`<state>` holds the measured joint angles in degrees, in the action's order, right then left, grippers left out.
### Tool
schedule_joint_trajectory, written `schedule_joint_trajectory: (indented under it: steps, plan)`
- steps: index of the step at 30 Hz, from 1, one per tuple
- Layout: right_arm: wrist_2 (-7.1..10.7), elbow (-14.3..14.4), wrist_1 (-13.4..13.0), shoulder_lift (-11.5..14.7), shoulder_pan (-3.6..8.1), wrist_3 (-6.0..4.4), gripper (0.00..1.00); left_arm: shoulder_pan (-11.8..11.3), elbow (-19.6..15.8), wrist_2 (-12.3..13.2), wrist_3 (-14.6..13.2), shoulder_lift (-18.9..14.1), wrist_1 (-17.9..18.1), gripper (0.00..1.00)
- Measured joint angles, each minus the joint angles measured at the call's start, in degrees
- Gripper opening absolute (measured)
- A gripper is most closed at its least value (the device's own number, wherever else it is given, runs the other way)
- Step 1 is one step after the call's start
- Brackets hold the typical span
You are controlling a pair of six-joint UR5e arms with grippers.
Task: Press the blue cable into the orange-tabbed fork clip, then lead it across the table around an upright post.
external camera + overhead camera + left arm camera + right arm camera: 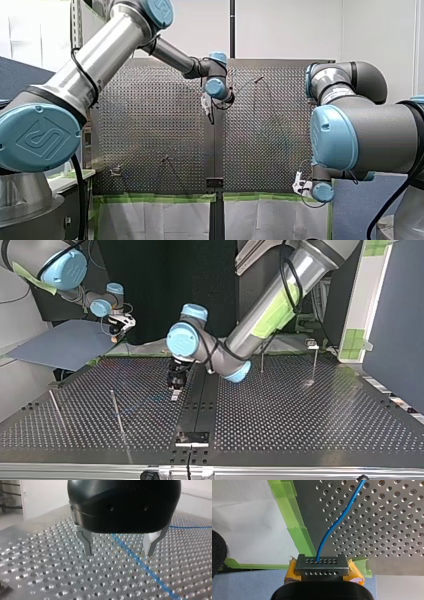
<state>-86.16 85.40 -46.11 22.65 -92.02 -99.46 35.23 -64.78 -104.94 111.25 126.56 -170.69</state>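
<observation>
Two claws. Top view: the left claw (pixel 175 390) hangs low over the perforated metal worktop (pixel 300 410). Left wrist view: its fingers (pixel 86 542) are spread, with the thin blue cable (pixel 140 563) beneath them, ungrasped. Right wrist view: the right claw (pixel 322 566) pinches the cable. Clipping and routing seem undone.

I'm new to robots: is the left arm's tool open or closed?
Open: on the left tool, metal fingers stand apart above the table, cable showing between them.
</observation>
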Motion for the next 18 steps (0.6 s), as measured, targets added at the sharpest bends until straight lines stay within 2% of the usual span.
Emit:
schedule_joint_trajectory:
  steps: [10,18]
  plan:
    - [0.02,0.0,0.6,0.0,0.21,-0.01,0.0,0.8,-5.0,5.1,1.4,-4.9,-0.8,1.0]
    - [0.02,0.0,0.6,0.0,0.44,-0.36,0.0,1.6,-5.9,9.2,1.2,-9.0,-2.0,1.0]
